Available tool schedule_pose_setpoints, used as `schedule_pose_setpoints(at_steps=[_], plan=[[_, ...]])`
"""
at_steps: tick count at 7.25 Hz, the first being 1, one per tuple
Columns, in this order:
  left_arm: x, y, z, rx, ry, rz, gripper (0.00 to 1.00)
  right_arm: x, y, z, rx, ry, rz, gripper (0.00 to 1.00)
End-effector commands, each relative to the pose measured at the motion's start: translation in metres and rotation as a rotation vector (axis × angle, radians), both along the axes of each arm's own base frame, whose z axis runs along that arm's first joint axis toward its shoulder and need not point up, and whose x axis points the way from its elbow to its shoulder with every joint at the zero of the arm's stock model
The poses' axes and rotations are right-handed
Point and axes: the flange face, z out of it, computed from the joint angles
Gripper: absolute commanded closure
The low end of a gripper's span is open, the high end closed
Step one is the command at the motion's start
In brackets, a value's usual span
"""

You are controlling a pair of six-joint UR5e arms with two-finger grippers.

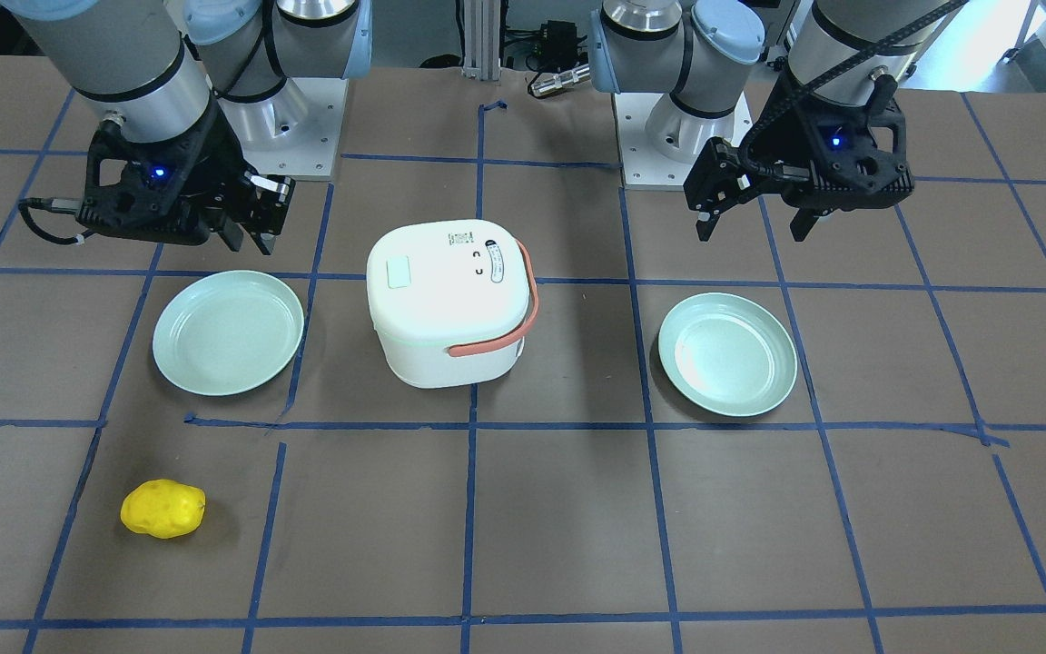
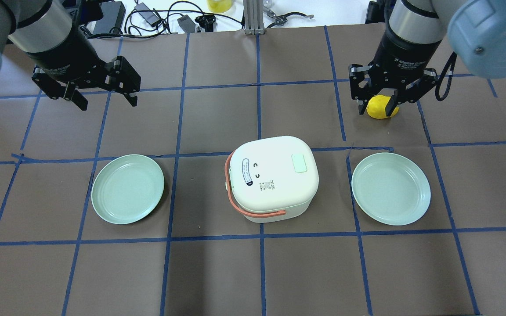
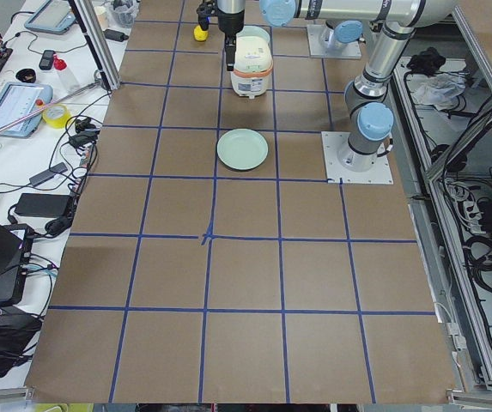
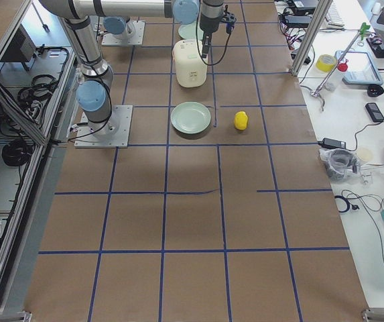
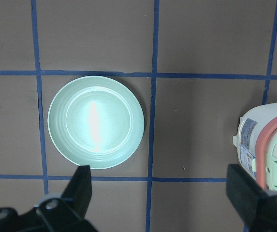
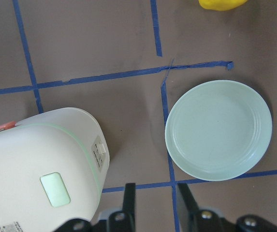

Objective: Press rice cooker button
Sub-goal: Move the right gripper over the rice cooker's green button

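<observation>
At the middle of the tabletop (image 2: pixel 253 272) stood the rice cooker (image 2: pixel 275 175), white, lid shut, with its coral handle (image 2: pixel 235 206) folded down around the side toward the robot's left. The button (image 2: pixel 299 163), a pale green rectangle, lay flat in the lid on the half toward the robot's right. The right wrist view also showed a small white latch (image 6: pixel 99 150) on the cooker's side wall, and which of the two the task meant could not be told for sure. The lid pad seemed the likelier.

One green plate (image 2: pixel 128 188) lay to the cooker's left and another plate (image 2: pixel 390 188) to its right, both apart from it, and a yellow lump (image 1: pixel 162 509) sat beyond the right plate, away from the robot.

The right gripper (image 1: pixel 251 241) hung above the tabletop, empty, its fingers drawn narrow with a slim gap between them. The left gripper (image 2: pixel 108 102) hung likewise on its own side, spread wide and empty. Neither touched the cooker.

The press had not begun. The right arm looked the better choice, since the pad sat on its side and the handle did not lie in its path. It would do well to bring its fingers together into one blunt tip, centre that over the green rectangle, and come straight down. A slanted or hard push could slide or tip the cooker, so a light, square touch seemed wise.
</observation>
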Motion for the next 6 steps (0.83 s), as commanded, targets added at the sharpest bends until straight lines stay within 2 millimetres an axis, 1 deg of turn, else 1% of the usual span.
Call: schedule_pose_setpoints(at_steps=[1,2,4,5,6], plan=[[0.0,0.0,0.0,0.0,0.0,-0.001,0.0,0.036,0.003,-0.017,0.042,-0.01,-0.037,1.0],[0.0,0.0,0.0,0.0,0.0,-0.001,0.0,0.052,0.006,-0.025,0.056,-0.008,-0.01,1.0],[0.0,0.0,0.0,0.0,0.0,-0.001,0.0,0.069,0.01,-0.048,0.08,-0.036,0.014,1.0],[0.0,0.0,0.0,0.0,0.0,-0.001,0.0,0.077,0.012,-0.06,0.075,-0.072,0.018,1.0],[0.0,0.0,0.0,0.0,0.0,-0.001,0.0,0.078,0.014,-0.069,0.072,-0.074,0.021,1.0]])
